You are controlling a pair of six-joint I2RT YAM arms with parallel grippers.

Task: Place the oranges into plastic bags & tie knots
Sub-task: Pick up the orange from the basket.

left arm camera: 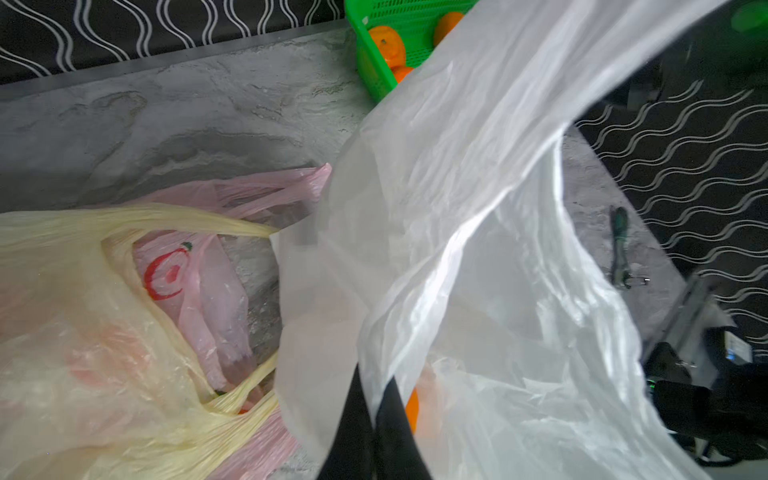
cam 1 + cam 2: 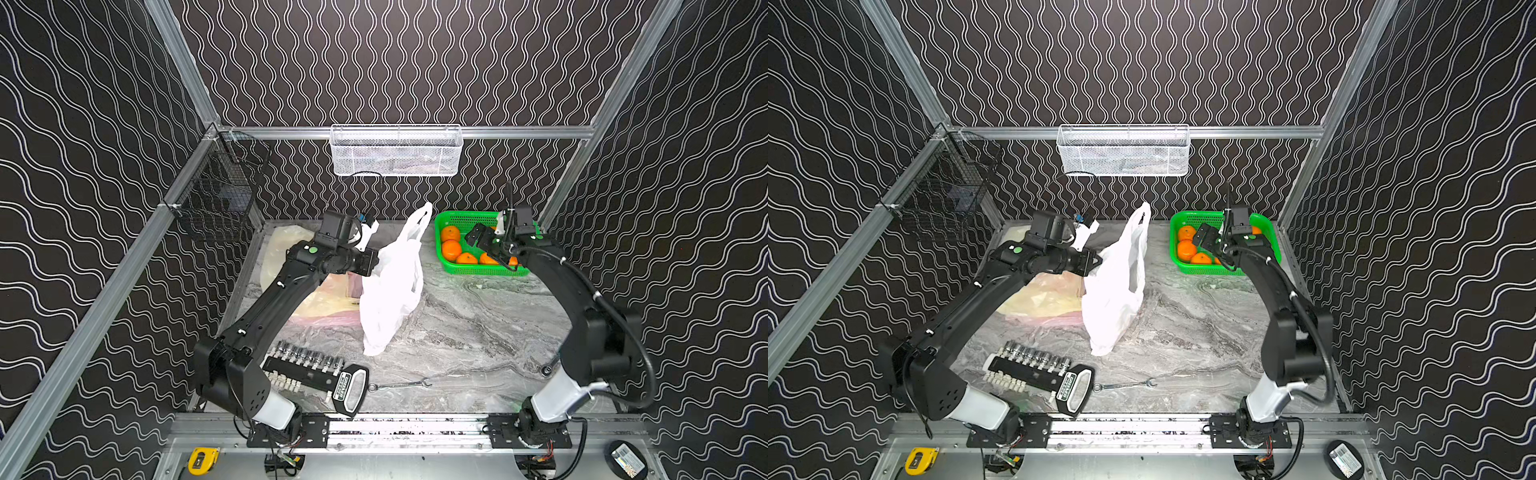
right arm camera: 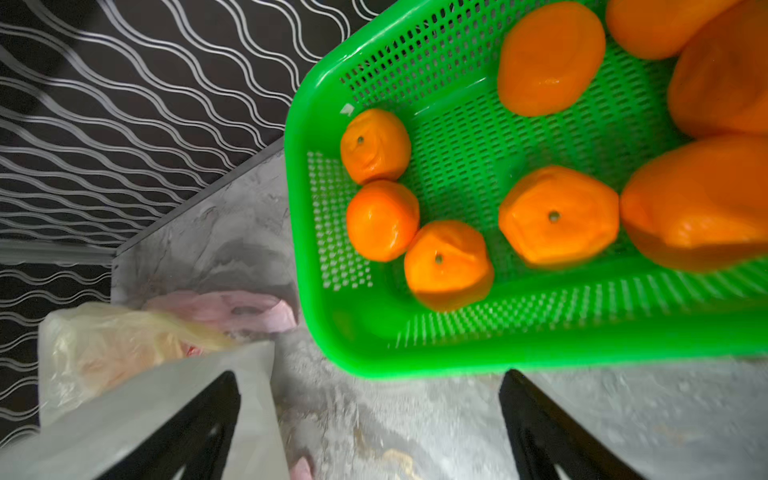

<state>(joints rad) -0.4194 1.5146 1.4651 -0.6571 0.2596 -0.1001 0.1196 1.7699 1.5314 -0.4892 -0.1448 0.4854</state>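
Mostly the oranges (image 3: 446,264) lie in the green basket (image 3: 540,353), several of them on its perforated floor; one more orange (image 1: 413,407) shows through the film low inside the white bag (image 2: 390,291), as the left wrist view has it. That bag stands near the middle of the marble table (image 2: 478,332), one handle loop (image 2: 422,216) standing up free; the left gripper (image 1: 372,386) is clamped on its thin film at the mouth, jaws together with plastic pinched between them.

The right gripper (image 3: 370,374) hangs over the basket's near rim, jaws spread wide with nothing between them.

Beside the white bag, under the left arm, the yellowish bag (image 1: 83,332) lies flat across the pink bag (image 1: 208,282), handles loose; the pink one bears a round red mark (image 1: 166,274) with a small green tip, and I can read no letters on it.

The basket sits in the table's far right corner, close to the back wall and the side rail; bare marble lies open between the white bag and the right arm.

Along the near edge lie a socket rail (image 2: 307,365), whose black-and-white tag carries print too small to read, and a wrench (image 2: 399,384); a yellow tape measure (image 2: 202,459) rests on the metal frame below.

A white mesh basket (image 2: 395,149) hangs on the back rail; a black wire basket (image 2: 220,195) hangs on the left rail.
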